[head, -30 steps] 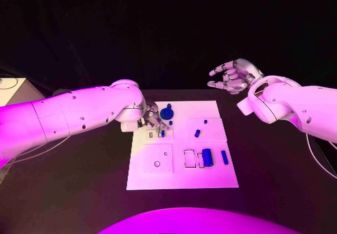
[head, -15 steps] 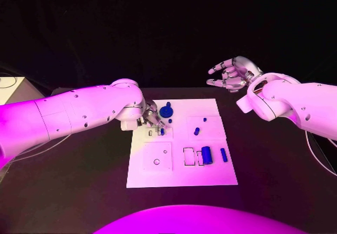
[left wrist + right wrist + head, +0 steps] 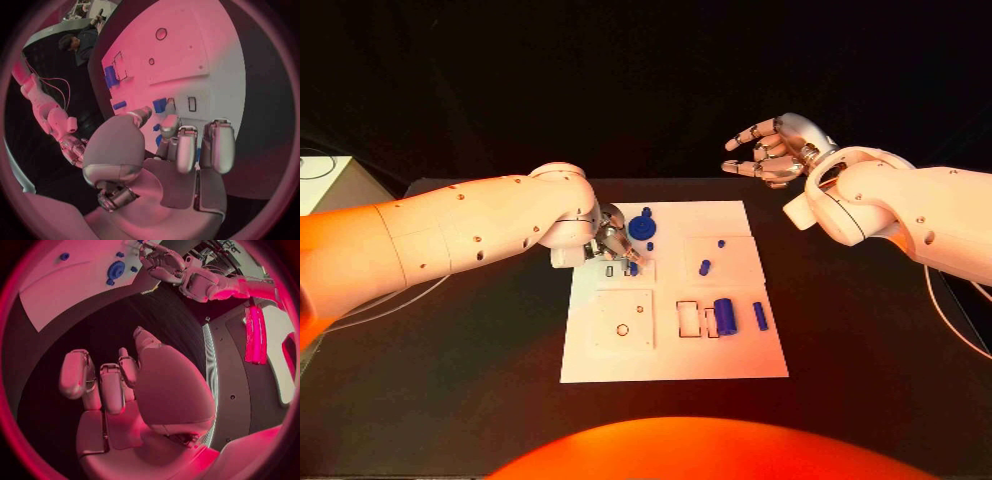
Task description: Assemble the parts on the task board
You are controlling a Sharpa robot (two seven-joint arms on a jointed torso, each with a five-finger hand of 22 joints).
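Observation:
The white task board (image 3: 675,345) lies mid-table. My left hand (image 3: 610,244) is low over its far left corner, where thumb and a finger are parted above a small blue part (image 3: 633,268) beside a small rectangular slot (image 3: 609,271). In the left wrist view that blue part (image 3: 160,105) lies beyond the fingertips (image 3: 170,122). A round blue gear-like part (image 3: 642,227) stands just beyond the hand. My right hand (image 3: 770,150) is raised off the board's far right corner, with its fingers loosely curled apart and nothing in them.
More blue parts lie on the board: two small pegs (image 3: 705,267), a thick cylinder (image 3: 726,312) and a thin bar (image 3: 760,316) by rectangular recesses. A pale box (image 3: 322,185) sits at the table's far left. Black table surrounds the board.
My right hand has barely moved. My left hand stays at the same corner of the board, fingers still above the small blue part.

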